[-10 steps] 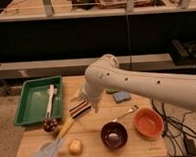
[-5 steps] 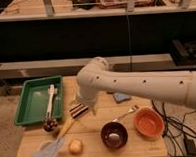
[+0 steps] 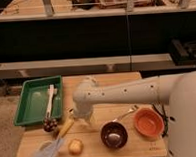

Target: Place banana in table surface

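Your gripper (image 3: pixel 80 115) hangs low over the light tan wooden table surface (image 3: pixel 92 149); it is partly open, not clamped. Just lower-left lies the slender yellow banana (image 3: pixel 66 127), a round yellowish fruit (image 3: pixel 75 146) below, and farther left a green plastic tray (image 3: pixel 28 105) holding a white utensil (image 3: pixel 50 102).

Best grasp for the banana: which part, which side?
Take the banana mid-length, across its narrow width, coming from above: it seems to lie flat and slanted on the table surface, so the top is the open side. The claw sits at its upper end.
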